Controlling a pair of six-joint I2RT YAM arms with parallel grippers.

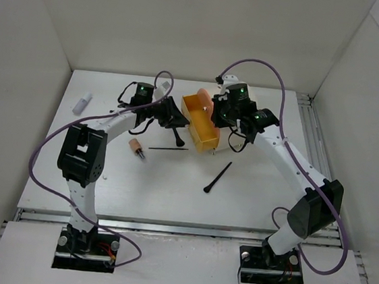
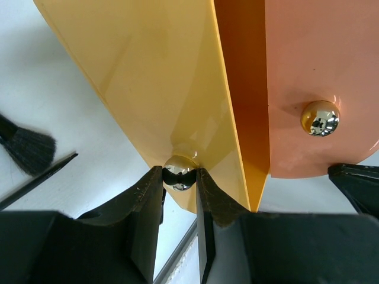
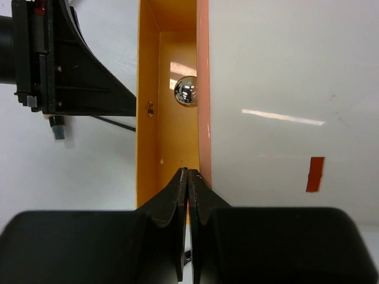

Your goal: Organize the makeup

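Left gripper [image 2: 179, 177] is clamped on the yellow drawer's knob [image 2: 179, 172], one finger [image 2: 145, 198] on each side of the ball. The yellow drawer [image 2: 148, 77] stands pulled out toward the left arm. In the top view it lies at an angle between the two wrists.

Just right of it in the left wrist view sits a salmon drawer front [image 2: 323, 65] with a second knob [image 2: 320, 118], which nothing touches.

Right gripper [image 3: 188, 198] is closed with its tips together and holds nothing. It sits over the seam between the yellow drawer's inside and a salmon edge [image 3: 203, 89]. We can't tell if it touches either. The pale surface [image 3: 284, 89] on its right carries a red mark [image 3: 317, 174], and we can't tell what that surface is.

All the makeup we see is on the table [image 1: 169, 204], none of it in the drawer.
- The fluffy brush [image 2: 28, 151] and thin brush [image 2: 41, 176] are just beside the left gripper, on the side nearer the arm bases.
- The tan brush [image 1: 136, 147] is near the thin brush's left end.
- The long brush [image 1: 217, 177] lies diagonally, nearer the arm bases than the drawer and apart from the rest.
- The white tube [image 1: 82, 102] is far left, near the left wall [image 1: 16, 110], well apart from everything.

The table is white and boxed by white panels on three sides. Rails run along the right edge [image 1: 311, 148] and the near edge [image 1: 167, 229]. Bare table shows between the long brush and the near rail, and around the tube. Both wrists crowd the drawer, and their cables loop over the middle.
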